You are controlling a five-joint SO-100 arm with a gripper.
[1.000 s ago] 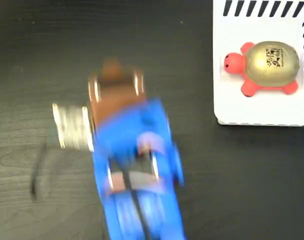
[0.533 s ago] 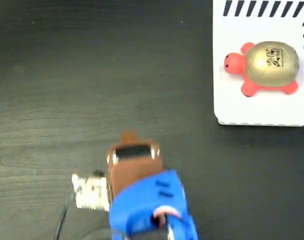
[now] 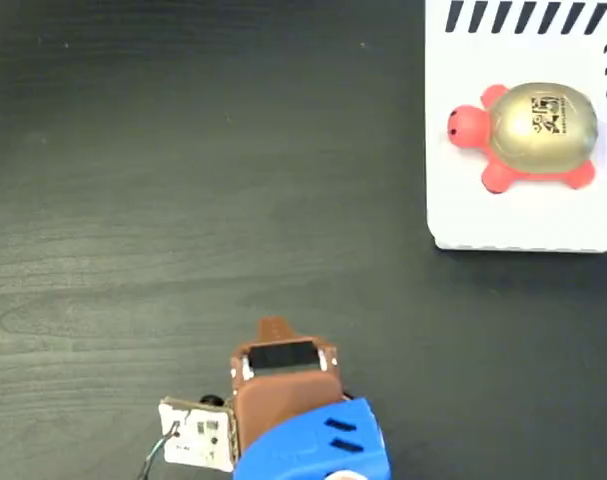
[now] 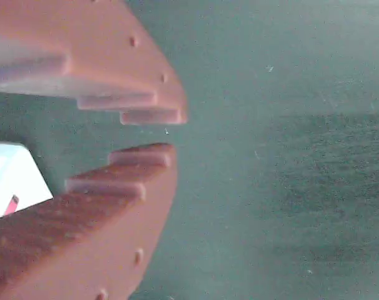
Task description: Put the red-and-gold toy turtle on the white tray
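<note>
Your dark desk (image 3: 183, 180) lies mostly bare in the fixed view, the arm having pulled back to the bottom edge of the frame. A second ago it stood blurred across the middle of the desk; half a second ago it was lower; now only its blue body and brown head show. The white tray (image 3: 463, 210), striped along its edges, sits at the upper right, unmoved across all three frames. On it rests the red-and-gold toy turtle (image 3: 528, 135), head pointing left, shell up, well apart from the arm and in the same spot as before. That retreat suggests your placement is done and the arm is heading home. The gripper (image 4: 148, 132) shows its jaws nearly together in the wrist view, a narrow gap between the toothed tips, pinching nothing.
</note>
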